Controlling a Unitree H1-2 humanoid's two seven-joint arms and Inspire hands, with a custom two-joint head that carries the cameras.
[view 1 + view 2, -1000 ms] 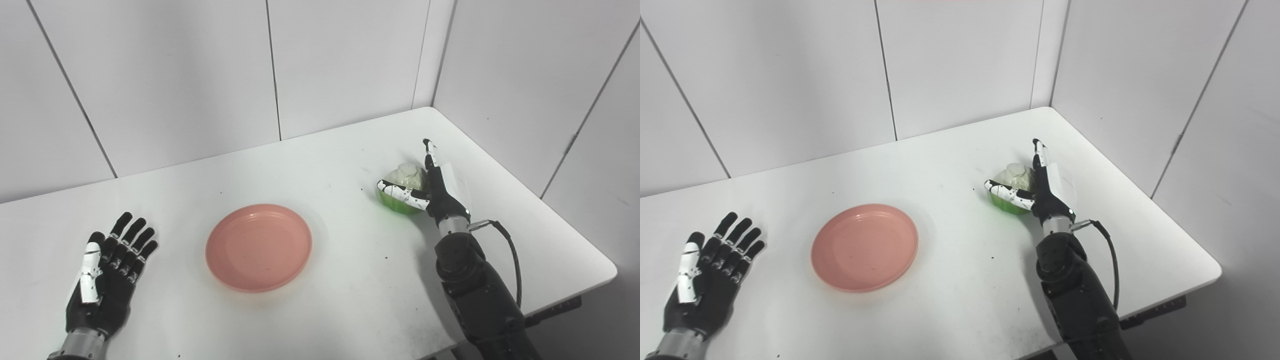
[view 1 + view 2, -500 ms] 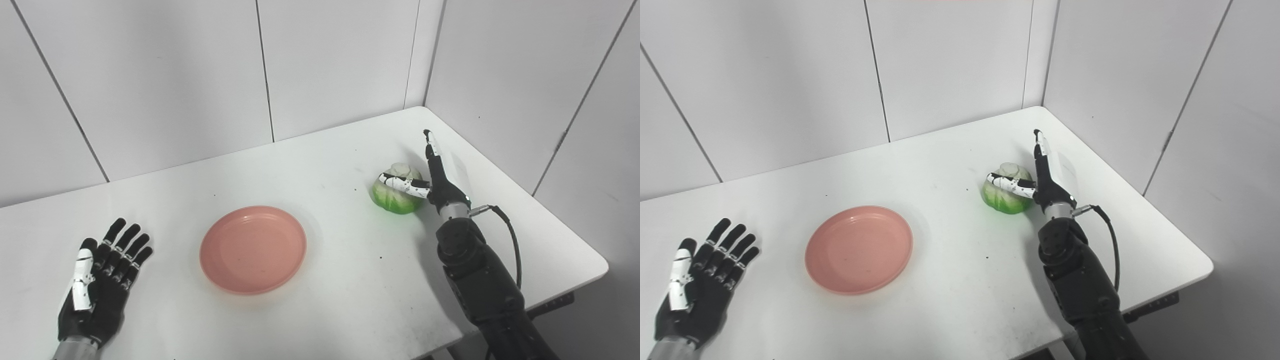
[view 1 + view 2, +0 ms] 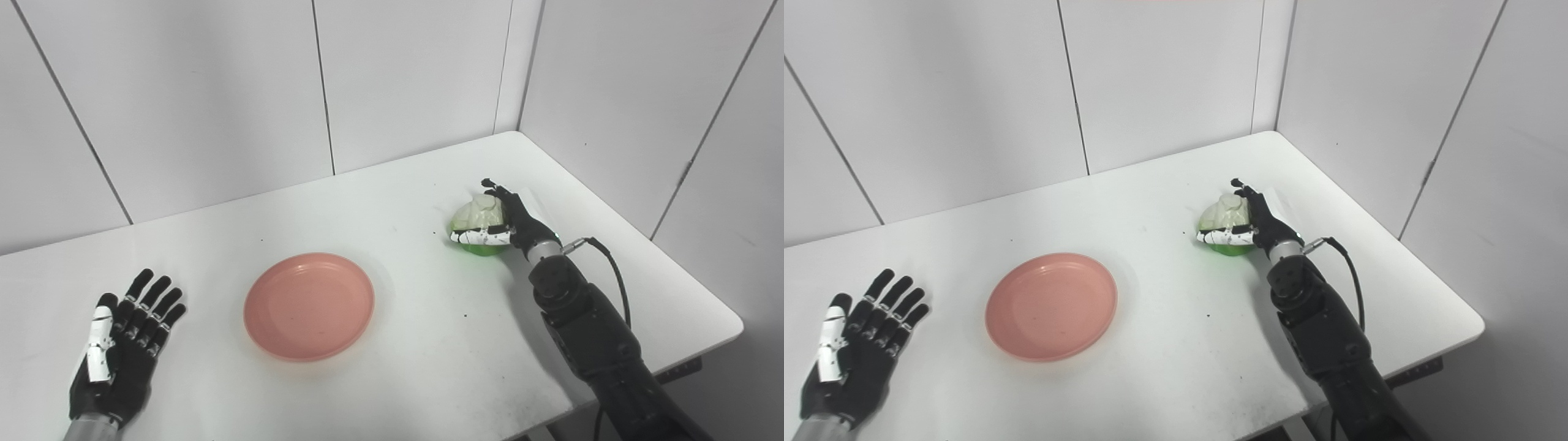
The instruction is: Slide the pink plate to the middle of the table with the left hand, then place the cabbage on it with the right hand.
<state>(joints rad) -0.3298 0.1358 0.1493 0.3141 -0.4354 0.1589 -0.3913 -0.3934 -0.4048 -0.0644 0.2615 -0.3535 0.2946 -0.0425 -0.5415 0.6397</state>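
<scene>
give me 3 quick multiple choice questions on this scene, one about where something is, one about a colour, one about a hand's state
1. Where is the round pink plastic plate?
A. under the cabbage
B. on the white table, between the two hands
C. in the left hand

2. What colour is the base of the pale-topped cabbage?
A. green
B. red
C. blue

3. What is the right hand doing?
A. lying flat
B. closed around the cabbage
C. touching the plate

Answers: 1 B, the plate sits bare on the table; 2 A, green shows under the thumb; 3 B, its fingers wrap the cabbage, while the left hand lies open.
</scene>
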